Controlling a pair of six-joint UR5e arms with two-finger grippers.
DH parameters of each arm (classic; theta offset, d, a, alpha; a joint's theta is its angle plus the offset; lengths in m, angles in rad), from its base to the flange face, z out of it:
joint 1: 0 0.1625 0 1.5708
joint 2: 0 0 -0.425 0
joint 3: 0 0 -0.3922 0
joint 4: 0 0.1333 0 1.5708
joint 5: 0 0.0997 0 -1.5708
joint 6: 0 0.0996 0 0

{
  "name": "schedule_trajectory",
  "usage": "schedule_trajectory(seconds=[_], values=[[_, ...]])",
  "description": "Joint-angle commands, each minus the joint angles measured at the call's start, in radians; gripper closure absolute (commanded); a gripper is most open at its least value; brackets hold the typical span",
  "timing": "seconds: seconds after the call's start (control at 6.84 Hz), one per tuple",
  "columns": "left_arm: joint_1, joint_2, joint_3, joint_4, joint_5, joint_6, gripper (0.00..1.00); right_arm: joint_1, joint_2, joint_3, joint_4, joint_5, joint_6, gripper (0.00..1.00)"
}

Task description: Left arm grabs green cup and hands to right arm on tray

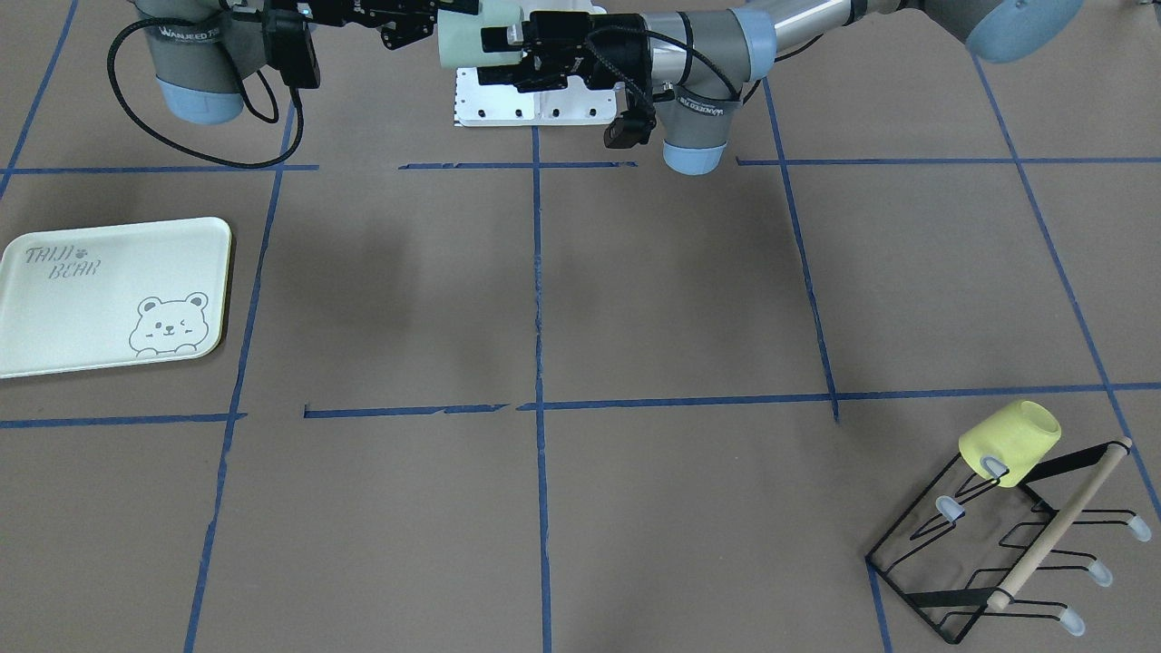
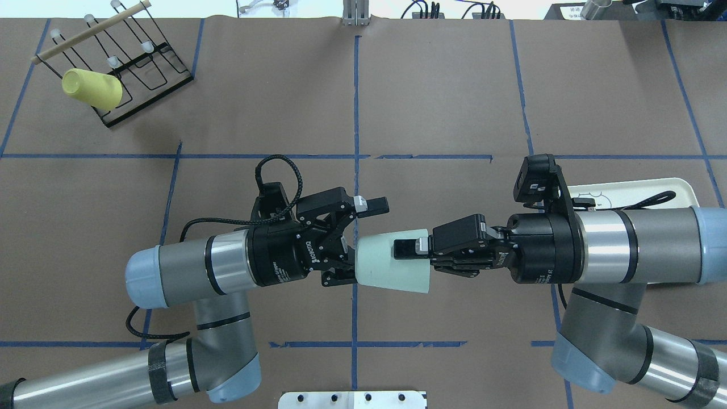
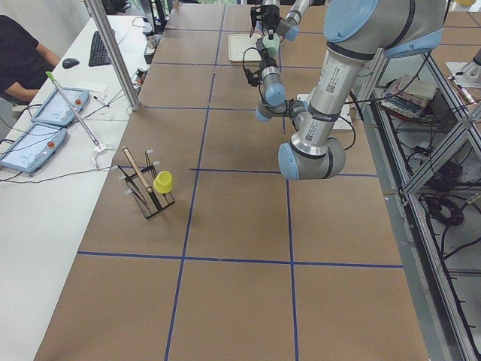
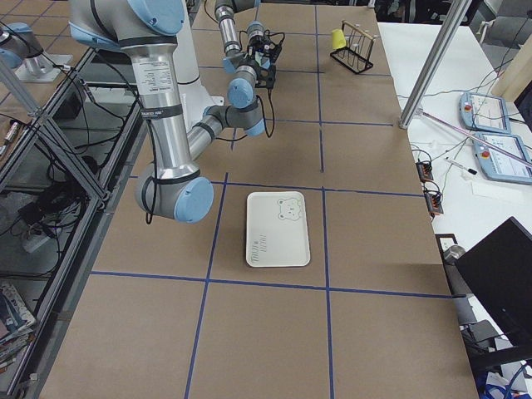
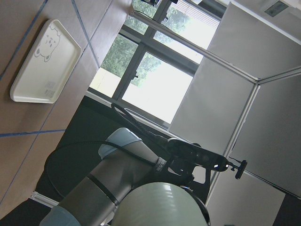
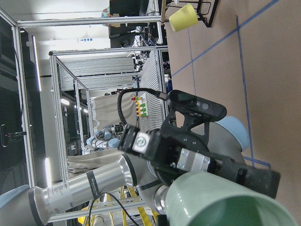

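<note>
Green cup (image 2: 381, 274): level in the air between the two arms, over the middle of the table (image 2: 443, 96) and well apart from the tray. Its narrow base faces the left arm (image 2: 187, 272) and its open mouth faces the right arm (image 2: 636, 244).
Right hand (image 2: 404, 253): clamped on the cup's rim, with one black finger (image 2: 406, 248) flat on the outer wall.
Left hand (image 2: 364, 243): spread apart at the cup's base. The far finger (image 2: 372, 205) stands clear of the wall.
Tray (image 1: 54, 308): flat on the table on the robot's right. It is cream-green with rounded corners and a grey bear drawing.
Around: a yellow cup (image 1: 1009, 443) sits tilted on a black wire rack (image 1: 943, 598) with a wooden rod (image 1: 1057, 521), at the far corner on the robot's left. Blue tape lines (image 2: 356, 113) cross the brown paper.
In the way: the right arm covers most of the tray in the overhead view, while the front view shows it whole.
Wrist views: the right one looks into the cup's mouth. The left one sees its rounded base.
Cup surface: smooth, plain, pale mint, slightly tapered.
</note>
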Motion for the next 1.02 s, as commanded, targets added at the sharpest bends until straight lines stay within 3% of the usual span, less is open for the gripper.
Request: schedule_trajectory(seconds=[0.0,0.29,0.58,0.73,0.88], values=[[-0.035,0.085,-0.072,0.030,0.036,-0.008,0.00,0.001,-0.001,0.010,-0.003,0.002,0.001,1.00],[-0.058,0.085,-0.076,0.043,0.038,0.001,0.00,0.007,0.000,0.009,-0.003,-0.001,0.000,1.00],[-0.156,0.087,-0.065,0.149,0.038,0.011,0.00,0.129,-0.062,0.000,-0.020,-0.004,-0.002,1.00],[-0.216,0.087,-0.065,0.274,0.018,0.012,0.00,0.208,-0.110,-0.002,-0.110,-0.001,-0.003,1.00],[-0.271,0.091,-0.071,0.397,-0.060,0.055,0.00,0.282,-0.116,-0.006,-0.259,0.010,-0.012,1.00]])
